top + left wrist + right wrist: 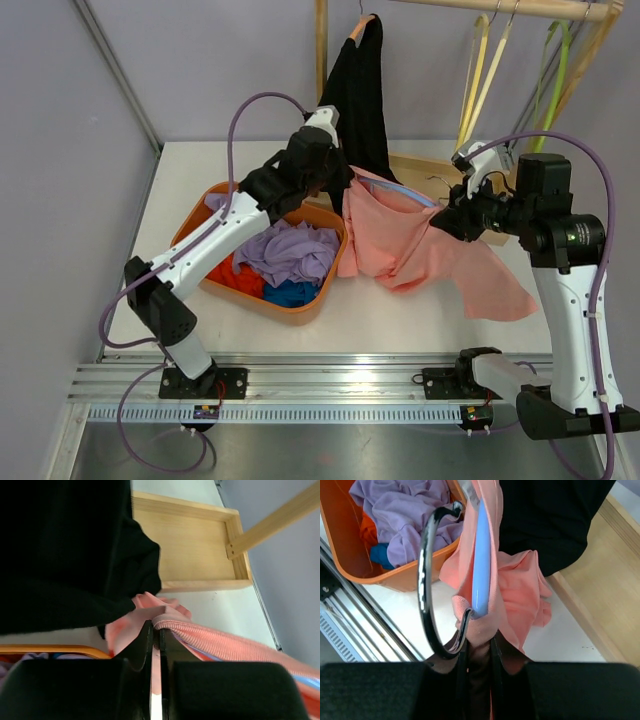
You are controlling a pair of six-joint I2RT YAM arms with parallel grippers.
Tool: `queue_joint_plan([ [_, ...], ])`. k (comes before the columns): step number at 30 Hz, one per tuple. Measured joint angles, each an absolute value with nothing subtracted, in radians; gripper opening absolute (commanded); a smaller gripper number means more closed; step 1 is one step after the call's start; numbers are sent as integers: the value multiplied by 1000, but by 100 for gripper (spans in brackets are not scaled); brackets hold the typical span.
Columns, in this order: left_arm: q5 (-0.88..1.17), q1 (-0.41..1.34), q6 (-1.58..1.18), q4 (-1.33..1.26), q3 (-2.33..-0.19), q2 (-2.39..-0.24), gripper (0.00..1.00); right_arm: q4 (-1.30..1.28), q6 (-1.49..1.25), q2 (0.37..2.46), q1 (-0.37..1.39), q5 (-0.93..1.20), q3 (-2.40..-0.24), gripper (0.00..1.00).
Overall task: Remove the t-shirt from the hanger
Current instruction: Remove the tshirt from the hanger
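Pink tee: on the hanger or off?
On. The blue hanger runs inside the pink t-shirt at its collar, with its metal hook sticking out.

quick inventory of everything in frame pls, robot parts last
t-shirt: 1, salmon pink, draped on the hanger above the table, between the arms
hanger: 1, light blue with a chrome hook, inside the t-shirt
black garment: 1, black, hanging from the rack
spare hangers: at least 2, yellow and green, on the rail at right
rack: 1, pale wood, back of the table
basket: 1, orange, left of the t-shirt
clothes: several, purple, red, blue, in the basket; count unclear
table: 1, white
left gripper: 1, black, shut on the t-shirt's edge
right gripper: 1, black, shut at the hanger's neck, fabric bunched in
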State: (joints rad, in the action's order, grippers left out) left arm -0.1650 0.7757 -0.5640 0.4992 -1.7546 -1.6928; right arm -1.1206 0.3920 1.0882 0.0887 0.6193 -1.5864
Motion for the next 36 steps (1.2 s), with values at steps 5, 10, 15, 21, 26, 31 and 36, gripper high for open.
queue_joint_plan([
  [5,-97,708,-556,497,-1737,-1665,0,-1117,476,1059,90,665,-1554,0],
  [10,-2,691,-550,479,-1676,-1663,0,-1073,462,1003,90,673,-1540,0],
  [15,68,685,-551,412,-1610,-1655,0,-1059,403,974,90,637,-1536,0],
  [21,130,650,-554,360,-1568,-1627,0,-1022,352,974,90,629,-1534,0],
  [26,205,608,-566,358,-1555,-1602,0,-993,389,968,91,656,-1510,0],
  [31,278,582,-575,456,-1610,-1607,0,-1002,522,940,91,733,-1473,0],
  [36,344,573,-572,599,-1792,-1678,0,-997,636,894,85,780,-1453,0],
])
